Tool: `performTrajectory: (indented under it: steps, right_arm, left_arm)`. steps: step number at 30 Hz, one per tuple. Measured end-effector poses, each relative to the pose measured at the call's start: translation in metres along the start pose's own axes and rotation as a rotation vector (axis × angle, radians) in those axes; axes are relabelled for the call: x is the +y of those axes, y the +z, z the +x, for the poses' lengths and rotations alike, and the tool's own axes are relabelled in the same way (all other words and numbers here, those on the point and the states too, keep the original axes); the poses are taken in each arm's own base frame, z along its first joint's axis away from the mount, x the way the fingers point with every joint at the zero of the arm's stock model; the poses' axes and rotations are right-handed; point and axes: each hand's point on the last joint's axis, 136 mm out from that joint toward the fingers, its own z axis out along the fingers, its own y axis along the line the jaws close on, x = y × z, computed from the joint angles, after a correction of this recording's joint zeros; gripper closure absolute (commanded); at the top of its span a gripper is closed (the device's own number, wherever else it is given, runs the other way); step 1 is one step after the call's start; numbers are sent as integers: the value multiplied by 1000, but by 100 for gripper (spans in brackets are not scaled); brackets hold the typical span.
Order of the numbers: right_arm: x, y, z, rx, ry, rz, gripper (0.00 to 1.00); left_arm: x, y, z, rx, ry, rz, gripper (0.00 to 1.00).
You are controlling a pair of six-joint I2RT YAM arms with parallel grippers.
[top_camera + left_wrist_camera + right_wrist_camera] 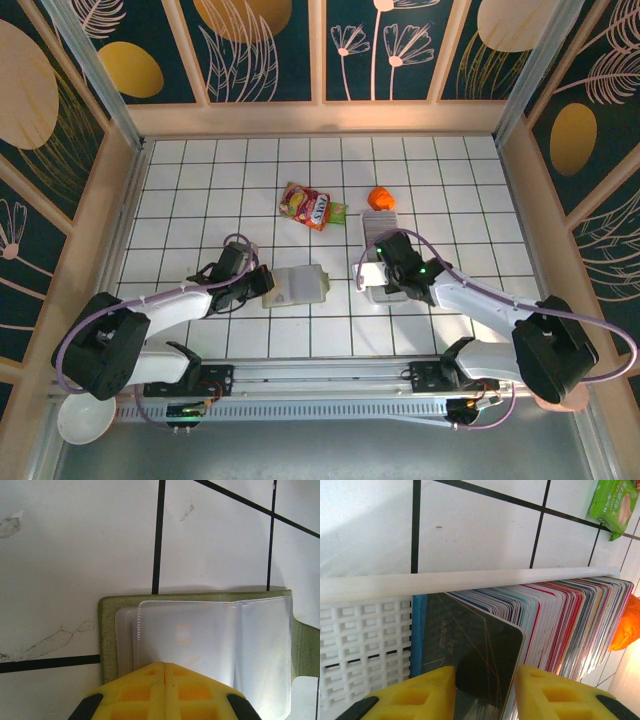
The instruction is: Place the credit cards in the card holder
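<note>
Credit cards on edge in a tray; card holder open on the tiled desk.
Your right gripper, narrowed, flanks the glossy dark front card in the white lattice tray; you cannot tell if it pinches. Your left gripper, fingers pressed together, sits over the olive holder's clear plastic sleeves.

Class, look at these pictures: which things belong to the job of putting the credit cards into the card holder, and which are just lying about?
Job in hand: credit cards; card holder; white tray the cards stand in.
Lying about: snack packet; orange thing; white bowl.
</note>
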Motion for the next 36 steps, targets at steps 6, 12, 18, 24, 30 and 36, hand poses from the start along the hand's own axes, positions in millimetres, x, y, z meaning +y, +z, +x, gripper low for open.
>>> performTrajectory:
  steps: [6, 12, 18, 24, 30, 36]
  right_arm:
    - [-1, -3, 0, -7, 3, 9, 75]
    - [-1, -9, 1, -14, 9, 15, 84]
    - [2, -18, 0, -35, 30, 6, 89]
    - [12, -32, 1, -51, 66, -44, 100]
    - [-6, -66, -17, -114, 139, -57, 100]
    - [-20, -98, -43, -220, 286, -42, 100]
  left_arm:
    - [0, 0, 0, 0, 0, 0, 100]
    - [0, 0, 0, 0, 0, 0, 100]
    - [0, 0, 0, -1, 0, 0, 100]
    - [0, -2, 0, -1, 0, 0, 100]
    - [-3, -8, -2, -11, 2, 10, 100]
    - [-6, -13, -3, -20, 4, 20, 100]
